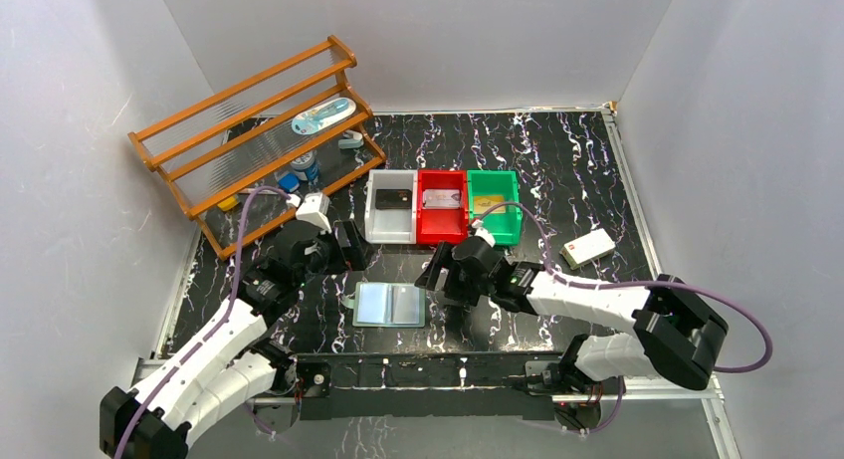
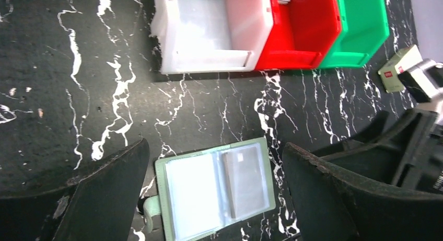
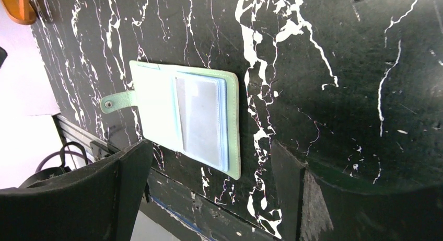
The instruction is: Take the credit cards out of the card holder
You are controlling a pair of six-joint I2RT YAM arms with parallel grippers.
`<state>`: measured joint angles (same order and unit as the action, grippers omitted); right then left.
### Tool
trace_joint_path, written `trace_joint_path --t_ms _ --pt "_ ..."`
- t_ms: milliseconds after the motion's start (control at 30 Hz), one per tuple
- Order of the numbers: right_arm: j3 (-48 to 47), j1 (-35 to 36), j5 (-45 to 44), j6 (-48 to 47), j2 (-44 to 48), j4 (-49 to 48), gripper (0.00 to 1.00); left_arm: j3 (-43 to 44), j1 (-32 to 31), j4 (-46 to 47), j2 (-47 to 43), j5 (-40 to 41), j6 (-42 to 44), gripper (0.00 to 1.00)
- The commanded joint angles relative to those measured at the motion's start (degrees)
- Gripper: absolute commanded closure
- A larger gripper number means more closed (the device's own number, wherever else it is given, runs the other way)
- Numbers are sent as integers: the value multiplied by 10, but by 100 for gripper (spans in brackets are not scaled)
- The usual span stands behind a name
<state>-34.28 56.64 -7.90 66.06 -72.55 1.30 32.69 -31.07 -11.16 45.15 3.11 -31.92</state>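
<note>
Left claw (image 2: 215, 149) wide open, empty, poised over card holder (image 1: 390, 304). Right claw (image 3: 211, 147) likewise spread, empty. Holder lies flat between them, pockets up for access. Credit cards (image 1: 395, 197) sit in bins (image 1: 370, 212) beyond, apparently one per bin.

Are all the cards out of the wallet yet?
Nearly, it seems. Done: three cards lie in the white bin, red bin and green bin. In hand: nothing; the left gripper and right gripper hang open by the open holder. Left: one grey pocket may hide another card; I cannot tell.
</note>
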Motion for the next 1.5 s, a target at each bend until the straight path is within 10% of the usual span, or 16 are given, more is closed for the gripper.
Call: trace_joint_path --t_ms 0,600,1467 --pt "-33 -1 26 12 -20 -6 9 23 3 -32 9 -35 -8 2" --pt "-88 9 90 -1 -107 -20 33 10 3 -107 75 -52 -62 18" --pt "-140 24 119 4 -209 31 41 -41 2 -89 167 -150 -66 45"
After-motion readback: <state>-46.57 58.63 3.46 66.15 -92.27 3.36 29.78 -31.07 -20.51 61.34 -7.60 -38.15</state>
